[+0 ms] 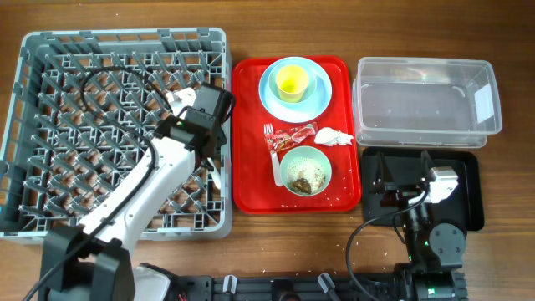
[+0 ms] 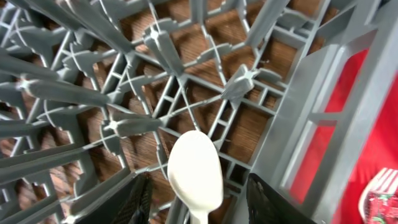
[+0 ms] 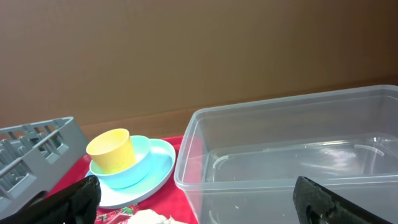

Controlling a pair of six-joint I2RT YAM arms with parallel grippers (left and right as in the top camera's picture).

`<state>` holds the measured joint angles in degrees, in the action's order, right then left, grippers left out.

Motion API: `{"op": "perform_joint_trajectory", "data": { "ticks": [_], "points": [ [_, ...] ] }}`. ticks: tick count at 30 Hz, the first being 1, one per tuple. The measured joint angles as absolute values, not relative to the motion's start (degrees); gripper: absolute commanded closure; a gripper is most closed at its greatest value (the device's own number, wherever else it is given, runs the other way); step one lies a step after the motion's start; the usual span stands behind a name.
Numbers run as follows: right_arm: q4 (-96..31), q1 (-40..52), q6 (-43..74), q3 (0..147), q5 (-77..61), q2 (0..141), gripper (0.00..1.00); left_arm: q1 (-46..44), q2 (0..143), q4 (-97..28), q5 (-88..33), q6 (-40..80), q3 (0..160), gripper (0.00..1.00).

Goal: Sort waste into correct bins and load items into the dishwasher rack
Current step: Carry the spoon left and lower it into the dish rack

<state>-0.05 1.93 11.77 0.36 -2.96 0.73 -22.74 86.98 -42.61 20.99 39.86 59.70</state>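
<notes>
Spoon [image 2: 194,177] is positioned bowl-down over dishwasher rack [image 2: 62,90] btwn fingers [image 2: 134,202] of left gripper [image 2: 199,202] (grip cannot be told, handle cropped); if dropped here, it may be wedged btwn pegs [image 2: 239,81] or passed thru grid [image 2: 186,106].

Left wrist view. Your left tool [image 2: 200,208] looks down into the grey rack [image 2: 161,46]. Two dark fingers [image 2: 132,200] show at the bottom edge, standing apart. Between them is the white spoon [image 2: 194,171], bowl pointing away from you and touching neither finger. Its handle runs off the bottom edge, so the grip can't be read. Upright pegs fan out above, with the brown table [image 2: 245,130] showing through the grid floor. Beyond the rack's open wall on the right is the red tray [image 2: 336,118]. At the bottom right corner, white fork [image 2: 380,185] tines lie just beside a shiny red wrapper [image 2: 380,210].
</notes>
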Motion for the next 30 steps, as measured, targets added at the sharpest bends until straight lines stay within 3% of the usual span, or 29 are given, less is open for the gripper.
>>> {"op": "perform_joint_trajectory", "data": {
  "ticks": [2, 5, 10, 16, 20, 30],
  "points": [
    [-0.05, 1.93, 11.77, 0.36, -2.96, 0.73, 0.0, -22.74, 88.84, -42.19, 20.84, 40.03, 59.7, 0.51],
    [-0.05, 1.93, 11.75, 0.36, -2.96, 0.73, 0.0, -22.74, 90.98, -41.56, 20.88, 40.21, 59.7, 0.64],
    [-0.05, 1.93, 11.77, 0.36, -2.96, 0.73, 0.0, -22.74, 91.13, -40.25, 21.98, 40.62, 59.7, 0.76],
    [-0.05, 1.93, 11.77, 0.36, -2.96, 0.73, 0.0, -22.74, 91.07, -39.88, 22.63, 40.64, 59.7, 0.8],
    [-0.05, 1.93, 11.77, 0.34, -2.96, 0.73, 0.0, -22.74, 85.97, -39.07, 22.65, 40.62, 59.68, 0.96],
    [-0.05, 1.93, 11.77, 0.36, -2.96, 0.73, 0.0, -22.33, 78.63, -36.67, 25.56, 32.36, 59.57, 0.96]
  ]
}}
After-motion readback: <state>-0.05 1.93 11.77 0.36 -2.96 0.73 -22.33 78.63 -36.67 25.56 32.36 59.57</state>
